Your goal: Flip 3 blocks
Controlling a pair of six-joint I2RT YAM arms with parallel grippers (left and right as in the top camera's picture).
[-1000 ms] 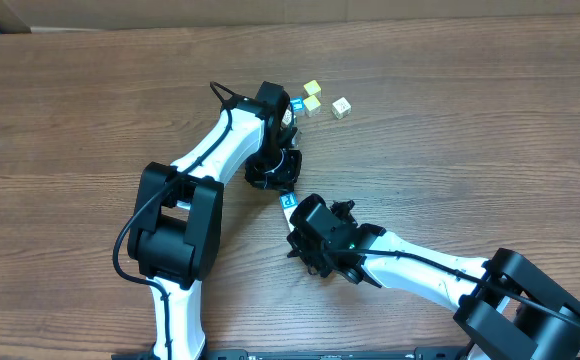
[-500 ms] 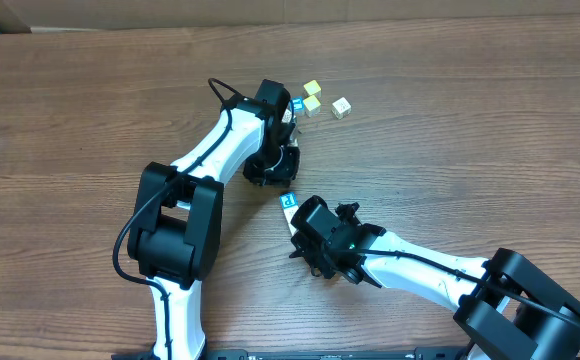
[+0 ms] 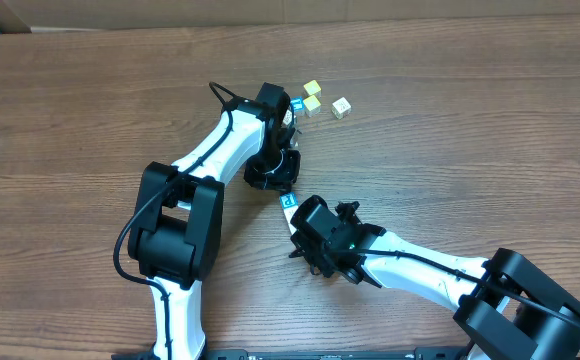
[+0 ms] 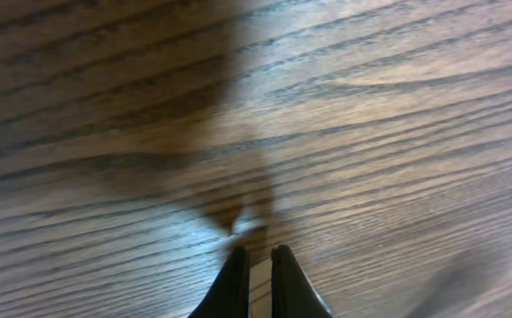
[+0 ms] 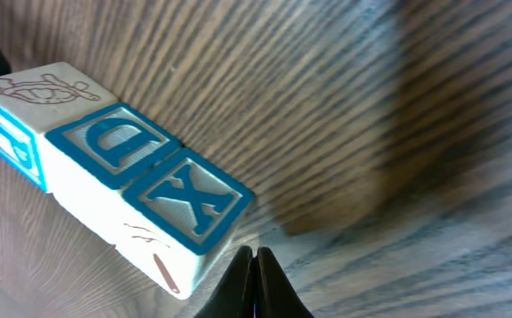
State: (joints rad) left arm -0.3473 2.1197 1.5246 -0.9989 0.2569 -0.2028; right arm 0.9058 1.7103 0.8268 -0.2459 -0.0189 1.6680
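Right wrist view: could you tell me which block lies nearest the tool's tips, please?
The blue X block, at the row's end beside the right tool; the middle block and the drawing-topped block lie farther off.

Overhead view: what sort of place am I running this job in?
Most likely a lab or workshop bench set up for robot trials, not a home. It shows a bare wood-grain table, a left arm and a right arm based at its near edge, and only small letter blocks as props.
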